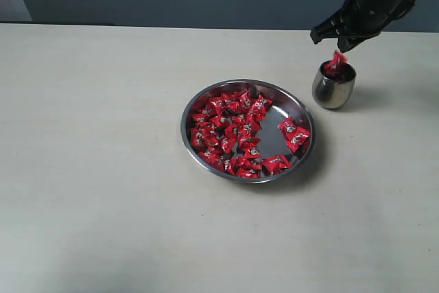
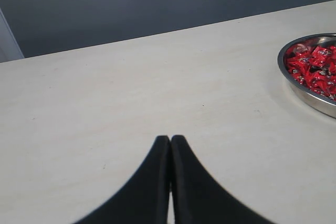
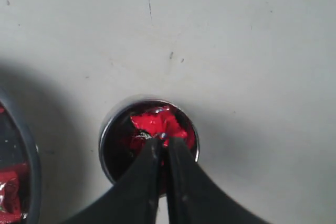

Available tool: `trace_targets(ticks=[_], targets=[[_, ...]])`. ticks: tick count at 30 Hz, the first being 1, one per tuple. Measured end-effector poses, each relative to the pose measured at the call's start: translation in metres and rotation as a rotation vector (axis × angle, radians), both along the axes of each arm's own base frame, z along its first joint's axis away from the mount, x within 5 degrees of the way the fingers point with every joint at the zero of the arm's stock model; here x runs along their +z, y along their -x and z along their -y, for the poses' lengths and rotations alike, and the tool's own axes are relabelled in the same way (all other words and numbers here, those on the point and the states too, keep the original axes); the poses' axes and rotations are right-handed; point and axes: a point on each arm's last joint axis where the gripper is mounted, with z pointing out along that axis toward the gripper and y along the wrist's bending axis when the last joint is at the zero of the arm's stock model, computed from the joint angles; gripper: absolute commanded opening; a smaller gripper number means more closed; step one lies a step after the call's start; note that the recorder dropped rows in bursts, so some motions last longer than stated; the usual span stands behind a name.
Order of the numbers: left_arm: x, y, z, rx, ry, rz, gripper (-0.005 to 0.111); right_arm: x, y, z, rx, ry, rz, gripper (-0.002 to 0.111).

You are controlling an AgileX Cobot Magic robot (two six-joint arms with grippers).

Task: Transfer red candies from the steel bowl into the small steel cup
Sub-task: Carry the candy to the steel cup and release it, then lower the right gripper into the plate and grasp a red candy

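The steel bowl (image 1: pixel 273 136) sits mid-table with many red candies (image 1: pixel 230 128) heaped mostly in its left half. The small steel cup (image 1: pixel 334 87) stands just beyond the bowl's right rim. My right gripper (image 1: pixel 341 44) hangs directly over the cup, shut on a red candy (image 1: pixel 337 60) that dangles at the cup's mouth. In the right wrist view the candy (image 3: pixel 160 123) shows at the tips of that gripper (image 3: pixel 163 140), inside the cup's rim (image 3: pixel 121 107). My left gripper (image 2: pixel 170 139) is shut and empty above bare table, with the bowl (image 2: pixel 310 100) and its candies (image 2: pixel 315 69) off to one side.
The pale table (image 1: pixel 103 169) is bordered at the back by a dark wall. The bowl's edge (image 3: pixel 31 171) lies close to the cup in the right wrist view. The left arm is outside the exterior view.
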Motion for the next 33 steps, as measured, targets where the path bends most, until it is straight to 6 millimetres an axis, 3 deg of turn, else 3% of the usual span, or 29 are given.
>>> trace_targets(ticks=[9,13,17,23,28,33], targets=[[0.0,0.0,0.0,0.0,0.0,0.0,0.0,-0.001,0.003,0.0,0.005,0.004,-0.037,0.006],[0.0,0.0,0.0,0.0,0.0,0.0,0.0,-0.001,0.007,-0.009,0.075,-0.08,-0.07,0.006],[0.0,0.0,0.0,0.0,0.0,0.0,0.0,0.002,0.016,-0.031,0.193,-0.239,-0.138,0.009],[0.0,0.0,0.0,0.0,0.0,0.0,0.0,-0.002,0.037,-0.072,0.37,-0.301,-0.266,0.046],[0.0,0.0,0.0,0.0,0.0,0.0,0.0,-0.023,0.053,-0.105,0.465,-0.283,-0.4,0.043],[0.0,0.0,0.0,0.0,0.0,0.0,0.0,-0.049,0.061,-0.124,0.505,-0.263,-0.497,0.042]])
